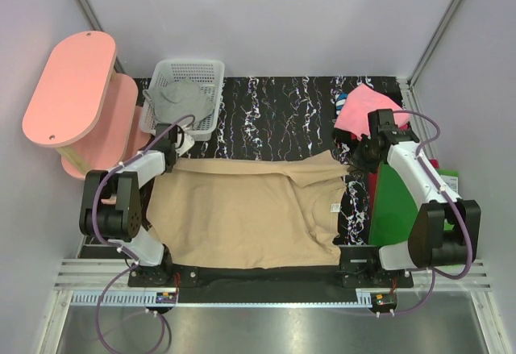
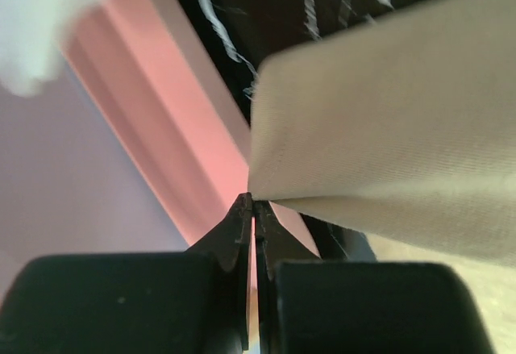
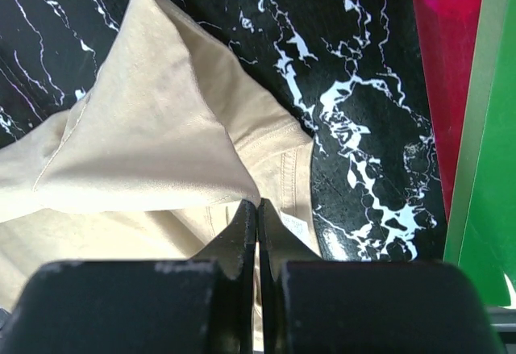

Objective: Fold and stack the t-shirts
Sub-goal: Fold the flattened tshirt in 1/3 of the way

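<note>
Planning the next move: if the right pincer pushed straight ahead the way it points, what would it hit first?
Probably the tan t-shirt it pinches; the right pincer faces that raised fold, with black marble table beyond. Depth is unclear.

The left arm (image 1: 121,209) and the right arm (image 1: 415,172) are both made of smooth white pieces joined by big black rounded parts. Thin purple cables (image 1: 98,193) loop along each arm and curl below it. The left gripper (image 2: 252,202) and the right gripper (image 3: 258,205) are black, with blocky bodies, a few pale specks and thin pointed tips
</note>
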`<act>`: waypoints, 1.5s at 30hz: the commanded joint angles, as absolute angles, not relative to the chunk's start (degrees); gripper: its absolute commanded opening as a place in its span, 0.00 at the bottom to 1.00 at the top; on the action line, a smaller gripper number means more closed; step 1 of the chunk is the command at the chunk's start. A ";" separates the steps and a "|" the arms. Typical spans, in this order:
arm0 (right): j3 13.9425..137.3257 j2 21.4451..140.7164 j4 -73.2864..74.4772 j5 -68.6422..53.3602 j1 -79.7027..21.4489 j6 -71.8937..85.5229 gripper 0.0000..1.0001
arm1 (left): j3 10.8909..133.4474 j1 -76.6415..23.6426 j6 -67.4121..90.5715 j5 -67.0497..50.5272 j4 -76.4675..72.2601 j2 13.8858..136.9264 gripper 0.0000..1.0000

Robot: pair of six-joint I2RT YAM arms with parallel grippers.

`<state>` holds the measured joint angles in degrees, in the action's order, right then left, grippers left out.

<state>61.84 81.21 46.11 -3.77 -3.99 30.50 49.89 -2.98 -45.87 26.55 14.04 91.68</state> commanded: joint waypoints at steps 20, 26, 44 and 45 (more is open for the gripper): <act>52.65 77.78 43.51 -5.36 -5.45 32.08 0.28 | 36.21 -2.64 -45.96 24.34 10.90 85.96 0.24; 58.16 76.12 45.96 -5.27 -5.36 32.69 0.67 | 40.06 -2.64 -45.36 24.00 18.16 79.38 0.55; 75.40 106.16 36.30 -12.31 -14.24 35.51 0.61 | 57.13 -10.99 -34.81 19.68 25.32 93.94 0.47; 75.85 106.78 36.30 -12.30 -14.33 35.42 0.60 | 57.30 -11.07 -34.89 20.12 24.88 96.13 0.46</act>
